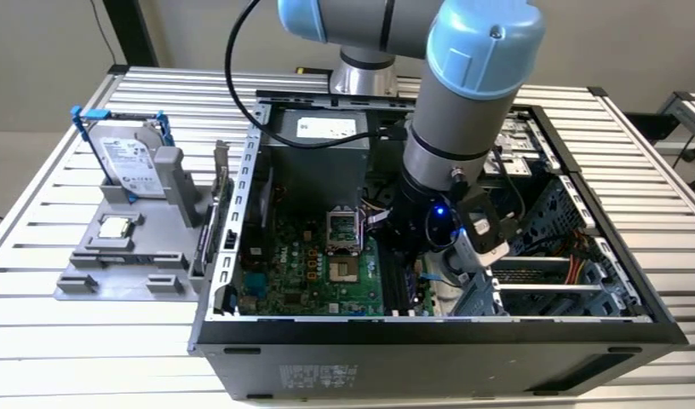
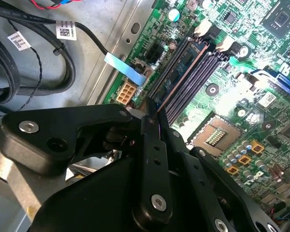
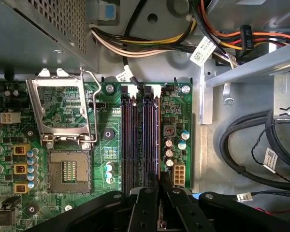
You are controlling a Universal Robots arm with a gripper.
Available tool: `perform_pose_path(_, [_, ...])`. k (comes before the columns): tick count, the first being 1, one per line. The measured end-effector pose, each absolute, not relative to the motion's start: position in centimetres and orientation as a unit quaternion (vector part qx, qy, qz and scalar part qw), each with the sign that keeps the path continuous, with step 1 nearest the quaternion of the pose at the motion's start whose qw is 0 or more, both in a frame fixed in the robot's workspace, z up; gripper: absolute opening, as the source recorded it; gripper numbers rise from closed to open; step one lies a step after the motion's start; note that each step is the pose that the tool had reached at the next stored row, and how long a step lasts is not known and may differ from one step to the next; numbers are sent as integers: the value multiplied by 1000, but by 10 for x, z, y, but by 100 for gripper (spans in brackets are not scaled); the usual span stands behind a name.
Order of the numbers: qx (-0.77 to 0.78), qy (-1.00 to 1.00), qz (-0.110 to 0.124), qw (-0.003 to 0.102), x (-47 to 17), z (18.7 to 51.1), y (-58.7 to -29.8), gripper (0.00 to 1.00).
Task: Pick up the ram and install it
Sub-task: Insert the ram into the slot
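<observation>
Green ram (image 2: 181,72) lies in the outermost memory slot on the motherboard (image 3: 176,104), seemingly seated between its end clips. Directly above it, the gripper (image 3: 159,191) holds its black fingers (image 2: 152,145) narrow, edge-on along the stick, gripping nothing visible.

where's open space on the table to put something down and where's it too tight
Bare slats lie at the table near corner, in front of the grey fixture, and along the strip behind the hard drive. Inside the computer case it is crowded: the gripper sits low over the memory slots, with cables beside.
</observation>
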State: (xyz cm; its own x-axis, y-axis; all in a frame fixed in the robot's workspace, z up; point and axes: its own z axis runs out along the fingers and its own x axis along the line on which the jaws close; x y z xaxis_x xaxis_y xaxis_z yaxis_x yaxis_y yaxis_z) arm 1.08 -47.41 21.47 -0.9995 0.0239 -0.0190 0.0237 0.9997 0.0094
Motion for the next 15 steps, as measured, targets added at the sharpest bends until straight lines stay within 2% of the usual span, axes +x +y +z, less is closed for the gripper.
perform_pose_path(15, [11,1000,5,10,11,209,-474,0])
